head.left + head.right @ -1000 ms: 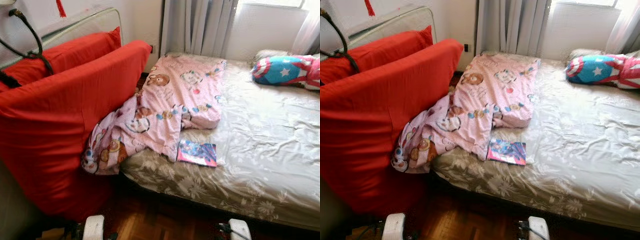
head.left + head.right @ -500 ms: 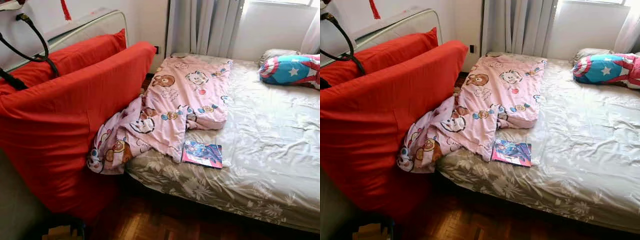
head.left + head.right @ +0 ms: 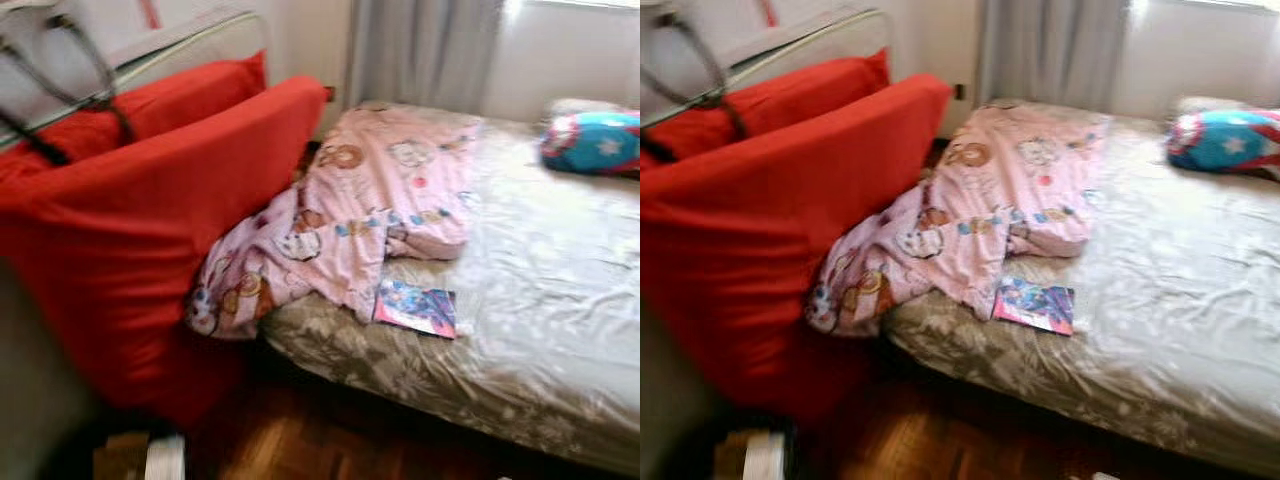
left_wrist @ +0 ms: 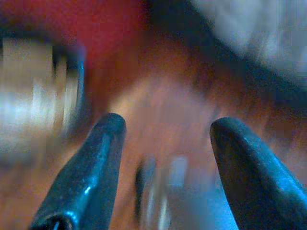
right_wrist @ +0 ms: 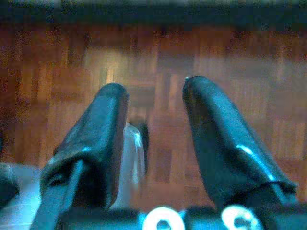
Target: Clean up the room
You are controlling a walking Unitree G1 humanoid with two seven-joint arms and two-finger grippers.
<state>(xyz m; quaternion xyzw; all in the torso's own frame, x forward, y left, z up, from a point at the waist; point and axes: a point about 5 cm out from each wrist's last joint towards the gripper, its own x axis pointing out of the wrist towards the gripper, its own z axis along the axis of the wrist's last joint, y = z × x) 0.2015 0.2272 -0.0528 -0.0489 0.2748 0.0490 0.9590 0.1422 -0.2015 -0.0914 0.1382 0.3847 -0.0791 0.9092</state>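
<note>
A pink cartoon-print blanket (image 3: 370, 215) lies crumpled across the left side of the bed (image 3: 540, 330) and hangs over its near edge. A small colourful book (image 3: 416, 307) rests on the sheet just below the blanket. A blue, red and white star pillow (image 3: 595, 142) sits at the far right of the bed. In the left wrist view my left gripper (image 4: 165, 143) hangs open above the wooden floor. My right gripper (image 5: 156, 108) is open too, with parquet floor between its fingers. Both arms are moving.
A large red cushion (image 3: 150, 240) leans against the bed's left side, a second red one (image 3: 190, 95) behind it. Black cables (image 3: 70, 95) hang at the upper left. Grey curtains (image 3: 420, 50) hang behind the bed. Dark parquet floor (image 3: 300, 440) runs along the bed's near edge.
The whole picture has shifted and blurred, so the camera has moved; nothing on the bed has moved. A white part shows again at the lower left edge.
</note>
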